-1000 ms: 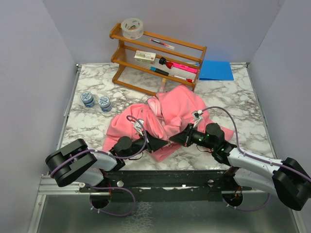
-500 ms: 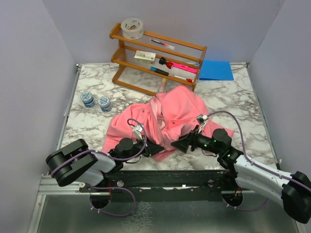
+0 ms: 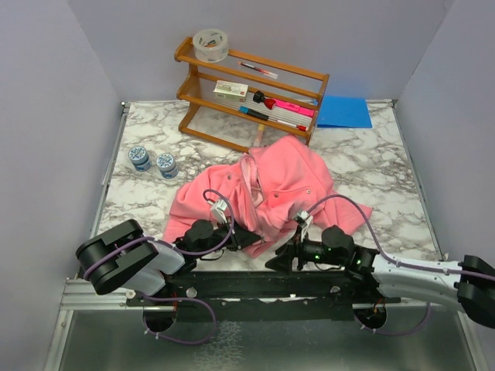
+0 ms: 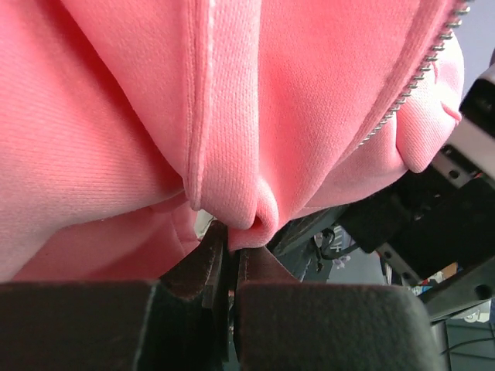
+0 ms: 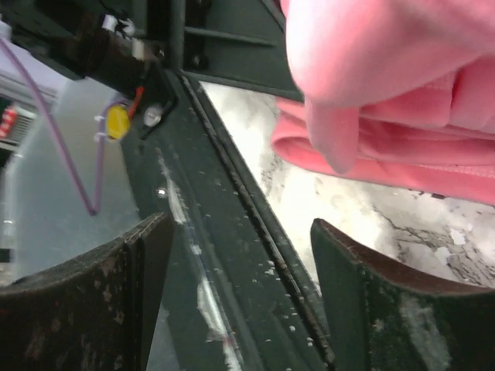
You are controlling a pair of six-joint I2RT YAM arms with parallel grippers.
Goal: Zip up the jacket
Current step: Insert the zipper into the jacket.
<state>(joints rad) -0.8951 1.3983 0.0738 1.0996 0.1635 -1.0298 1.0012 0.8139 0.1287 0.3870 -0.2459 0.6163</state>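
The pink fleece jacket point(image 3: 267, 185) lies crumpled in the middle of the marble table, front side up. My left gripper point(image 3: 254, 236) is at its near hem and is shut on a fold of the pink fabric point(image 4: 232, 209). In the left wrist view the jaws point(image 4: 230, 241) pinch that fold, and metal zipper teeth point(image 4: 410, 85) run up the right edge. My right gripper point(image 3: 275, 263) sits low over the table's near edge, just in front of the hem. It stands open point(image 5: 240, 232) with nothing between its fingers, and the jacket point(image 5: 387, 77) hangs above and beyond them.
A wooden rack point(image 3: 251, 89) with pens and a tape roll point(image 3: 210, 45) stands at the back. Two small jars point(image 3: 152, 160) sit at the left, a blue folder point(image 3: 343, 111) at the back right. A dark metal rail point(image 5: 232, 178) runs along the near edge.
My right gripper let go of the jacket's hem, opened, and drew back to the table's near edge. The left gripper stays shut on the fabric.
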